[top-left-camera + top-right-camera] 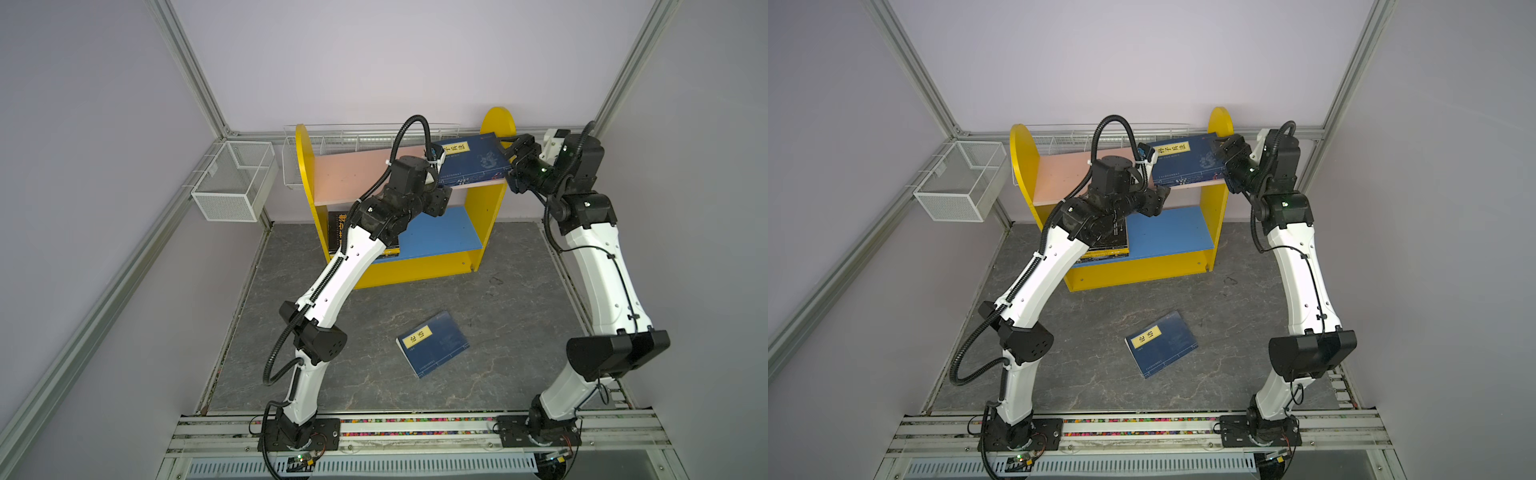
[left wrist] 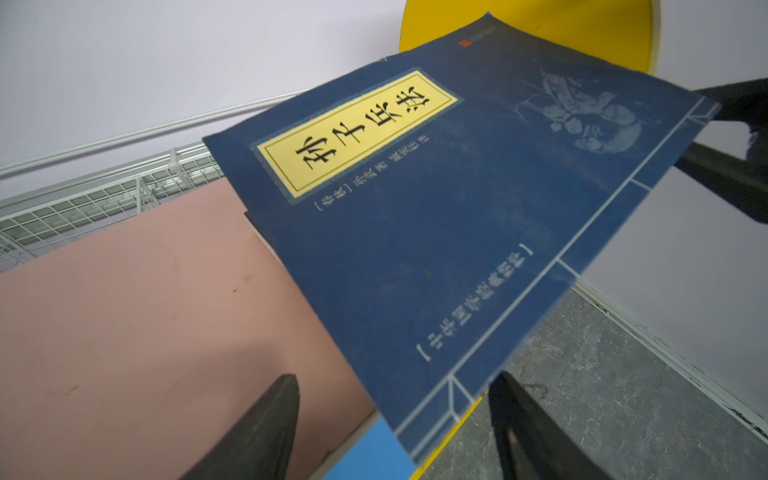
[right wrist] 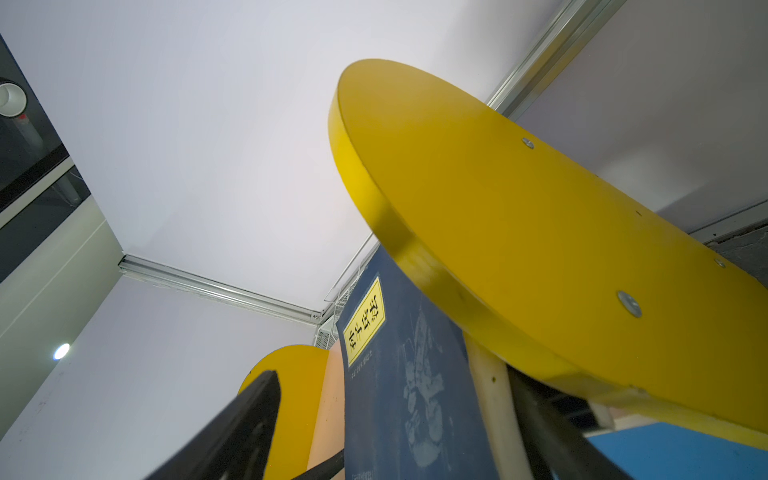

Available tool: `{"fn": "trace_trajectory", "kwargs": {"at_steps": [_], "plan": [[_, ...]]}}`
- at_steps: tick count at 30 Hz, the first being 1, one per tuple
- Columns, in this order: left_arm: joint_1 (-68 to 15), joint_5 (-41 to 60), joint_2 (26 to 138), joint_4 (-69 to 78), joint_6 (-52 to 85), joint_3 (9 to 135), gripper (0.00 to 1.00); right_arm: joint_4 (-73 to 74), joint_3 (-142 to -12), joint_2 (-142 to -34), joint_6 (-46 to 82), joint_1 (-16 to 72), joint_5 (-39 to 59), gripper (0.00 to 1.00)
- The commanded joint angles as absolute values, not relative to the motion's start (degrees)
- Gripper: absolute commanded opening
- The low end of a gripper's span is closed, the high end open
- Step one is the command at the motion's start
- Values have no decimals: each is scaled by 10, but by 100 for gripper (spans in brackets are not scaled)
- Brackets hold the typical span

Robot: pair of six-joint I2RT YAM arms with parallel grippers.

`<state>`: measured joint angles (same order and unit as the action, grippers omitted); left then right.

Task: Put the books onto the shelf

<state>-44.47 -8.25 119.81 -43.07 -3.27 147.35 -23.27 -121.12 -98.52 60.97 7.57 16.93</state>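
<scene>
Your left gripper (image 2: 395,376) stands part open. The near corner of the navy book (image 2: 415,249) pokes into the gap between its fingers (image 2: 266,424), and there's clear space on the pink-board side, so nothing is clamped. Your right gripper (image 3: 390,374) is spread wider at the book's opposite end. In the left wrist view, its two black fingers (image 2: 727,174) sit either side of that far edge without closing on it. Neither gripper has hold of anything.

That book, yellow title label up, sits at the right end of the pink upper board (image 2: 124,311). It's tilted, and its near corner hangs out past the board's front edge. Its far corner is up by the shelf's (image 1: 415,272) right side panel (image 3: 540,208), but you can't tell if they touch. A dark edge shows under the book's left side; a second book or just shadow, hard to say.

Further out, a black book with orange characters (image 1: 336,232) lies at the left end of the blue lower board (image 1: 440,232), half hidden by your left arm. A second navy book (image 1: 432,343) lies flat on the grey table (image 1: 332,332), well apart from the shelf and between the two arms.
</scene>
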Motion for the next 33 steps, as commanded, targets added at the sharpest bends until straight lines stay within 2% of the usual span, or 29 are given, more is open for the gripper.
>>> {"fn": "trace_trajectory", "kwargs": {"at_steps": [1,8,22,28,33], "plan": [[-445,-76,1204,-412,-53,1502,73,-257,-1212,-975,582,71,174,85],[-445,-73,1217,-396,-52,1520,73,-350,-1242,-985,506,70,155,85],[-444,-80,1245,-377,-43,1541,72,-414,-1311,-997,400,71,137,84],[-441,-83,1239,-351,-37,1542,72,-419,-1266,-942,343,74,75,81],[-439,-97,1214,-328,-21,1541,72,-419,-1173,-853,253,112,37,70]]}}
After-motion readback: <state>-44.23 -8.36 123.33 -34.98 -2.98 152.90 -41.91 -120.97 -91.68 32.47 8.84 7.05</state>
